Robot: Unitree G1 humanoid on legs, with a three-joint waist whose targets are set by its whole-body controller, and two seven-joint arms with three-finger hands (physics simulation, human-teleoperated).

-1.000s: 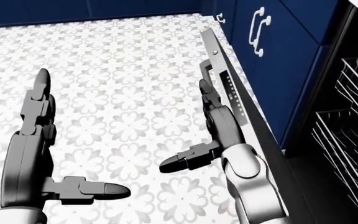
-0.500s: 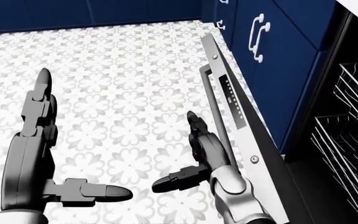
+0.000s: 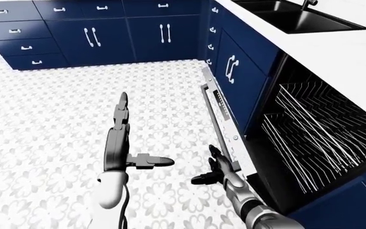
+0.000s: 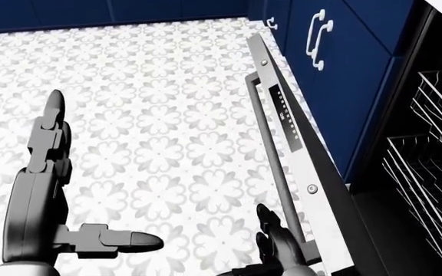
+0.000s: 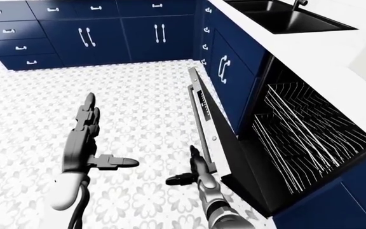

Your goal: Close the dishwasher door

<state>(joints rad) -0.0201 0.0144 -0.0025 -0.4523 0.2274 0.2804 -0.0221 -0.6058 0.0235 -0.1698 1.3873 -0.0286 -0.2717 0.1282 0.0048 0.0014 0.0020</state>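
The lowered stainless-steel dishwasher door (image 3: pixel 224 126) is seen left of the white wire racks (image 3: pixel 316 133), with the black recessed sink (image 3: pixel 297 19) set in the counter above.

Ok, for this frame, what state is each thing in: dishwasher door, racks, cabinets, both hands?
dishwasher door: open, partly raised, not shut
dishwasher racks: inside the tub, no dishes visible
cabinet doors: all closed
left hand: open, fingers straight, holding nothing
right hand: open, beside the door's lower edge, contact unclear
sink: looks empty
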